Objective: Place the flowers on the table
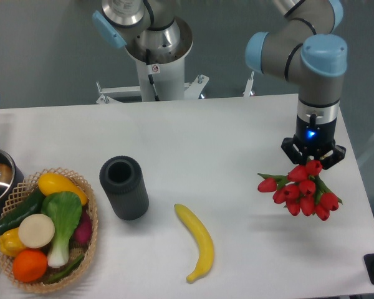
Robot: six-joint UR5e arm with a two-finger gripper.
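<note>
Holding flowers [302,190] in gripper [313,163] above table [237,124], banana [197,241], dark cylinder [124,187] well left

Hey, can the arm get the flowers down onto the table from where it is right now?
Probably yes. The tool hangs over the flowers, apparently gripping them, above a bare stretch of the table. The banana lies well to one side.

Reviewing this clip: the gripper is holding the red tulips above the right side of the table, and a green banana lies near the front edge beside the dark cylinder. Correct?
Not quite: the banana is yellow, not green, as the camera view shows. The rest stands: the gripper holds the red tulips over the table's right side, and the banana lies beside the dark cylinder.
</note>
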